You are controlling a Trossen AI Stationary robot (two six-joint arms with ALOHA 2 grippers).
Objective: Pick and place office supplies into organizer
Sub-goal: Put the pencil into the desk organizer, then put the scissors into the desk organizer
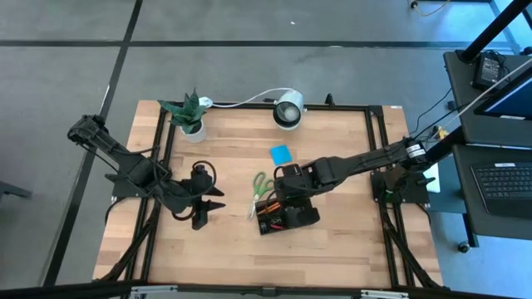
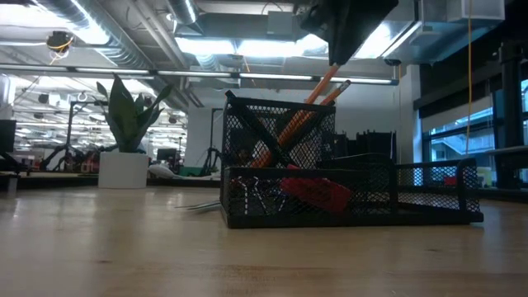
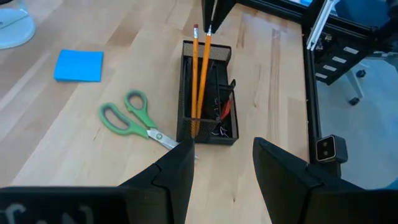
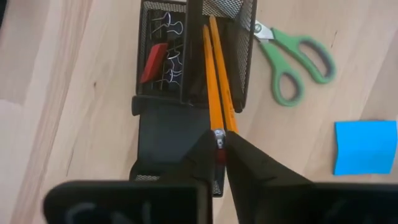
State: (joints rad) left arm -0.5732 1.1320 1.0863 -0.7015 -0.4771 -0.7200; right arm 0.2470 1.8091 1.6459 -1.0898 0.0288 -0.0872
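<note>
Bare table (image 1: 349, 141) lies open right of the organizer (image 1: 287, 218); its left flank is crowded by scissors (image 1: 260, 189), and the right pincer (image 4: 219, 149) blocks it from above.

In the high view the organizer (image 1: 287, 218) is half covered by the right gripper (image 1: 288, 193); its contents are too small to be told; the scissors' (image 1: 259, 193) blade tips, at 6 o'clock, are visible.

Potted green plant (image 1: 188, 114) in white pot, well apart from left gripper (image 1: 205, 208), toward table's far edge. White round lamp (image 1: 288, 111) lying on wooden table (image 1: 224, 249), beyond right gripper (image 1: 287, 196), white cable (image 1: 245, 100) curving from it toward plant. Laptop (image 1: 505, 178) on dark side desk, far out past right arm's base.
</note>
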